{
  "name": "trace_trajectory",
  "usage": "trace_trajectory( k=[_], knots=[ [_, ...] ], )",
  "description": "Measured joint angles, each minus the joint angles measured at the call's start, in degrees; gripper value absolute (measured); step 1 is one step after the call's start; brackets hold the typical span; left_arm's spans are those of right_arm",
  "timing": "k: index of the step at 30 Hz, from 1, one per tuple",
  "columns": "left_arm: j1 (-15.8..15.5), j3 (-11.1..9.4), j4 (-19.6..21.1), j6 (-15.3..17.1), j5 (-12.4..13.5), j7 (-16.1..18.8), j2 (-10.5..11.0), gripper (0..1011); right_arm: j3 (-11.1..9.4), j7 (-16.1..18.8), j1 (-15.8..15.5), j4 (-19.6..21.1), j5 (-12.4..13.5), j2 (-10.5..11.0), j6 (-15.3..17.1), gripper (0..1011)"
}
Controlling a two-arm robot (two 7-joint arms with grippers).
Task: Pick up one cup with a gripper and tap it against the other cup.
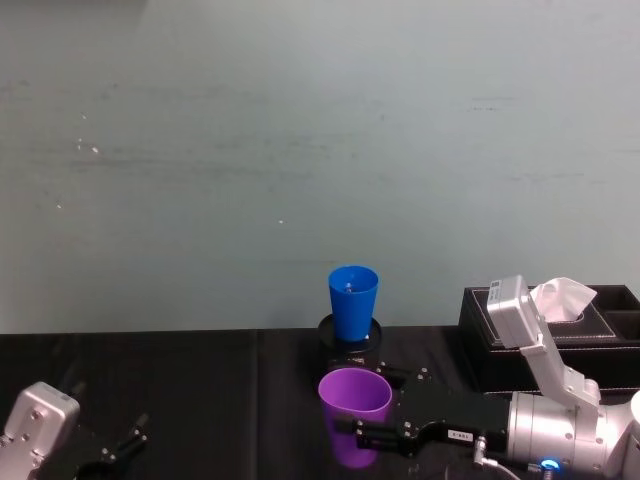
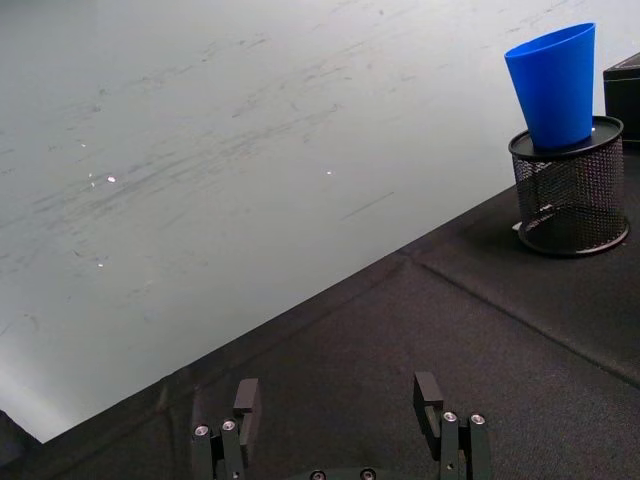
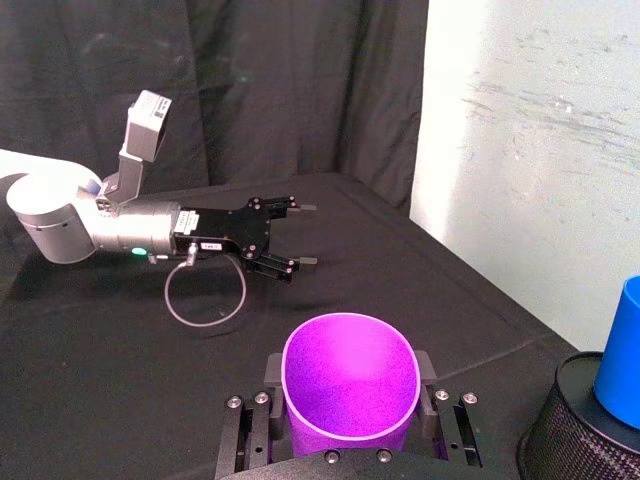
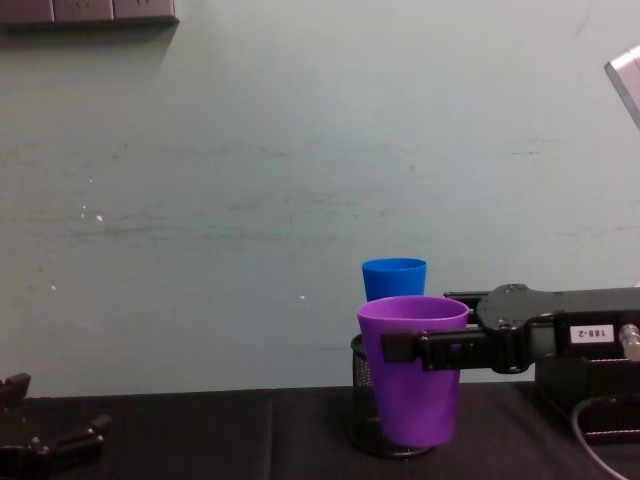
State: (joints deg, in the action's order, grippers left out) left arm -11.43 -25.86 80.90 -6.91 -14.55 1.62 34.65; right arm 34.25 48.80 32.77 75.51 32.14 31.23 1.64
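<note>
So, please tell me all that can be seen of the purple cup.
The purple cup is a plain, smooth tumbler that looks like plastic, tapered toward its base, open mouth up and empty. It is upright, gripped on both sides below the rim by the right pincer. It is in front of the blue cup, apart from it. Its base is off the table.

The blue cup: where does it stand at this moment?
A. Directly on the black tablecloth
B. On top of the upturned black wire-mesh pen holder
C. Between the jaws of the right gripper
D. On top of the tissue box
B. The blue cup sits upright on top of the upturned black wire-mesh pen holder, while the right gripper holds the purple cup instead.
</note>
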Motion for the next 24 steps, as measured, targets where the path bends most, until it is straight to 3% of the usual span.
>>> trace_trajectory(
  k=[13, 24],
  knots=[
    [0.0, 0.0, 0.0, 0.0, 0.0, 0.0, 0.0, 1000, 1.1, 0.0, 0.5, -3.3, 0.0, -1.0, -2.7, 733],
    [0.0, 0.0, 0.0, 0.0, 0.0, 0.0, 0.0, 1000, 2.4, 2.4, 0.3, -6.8, -0.9, -1.2, -5.6, 733]
  ],
)
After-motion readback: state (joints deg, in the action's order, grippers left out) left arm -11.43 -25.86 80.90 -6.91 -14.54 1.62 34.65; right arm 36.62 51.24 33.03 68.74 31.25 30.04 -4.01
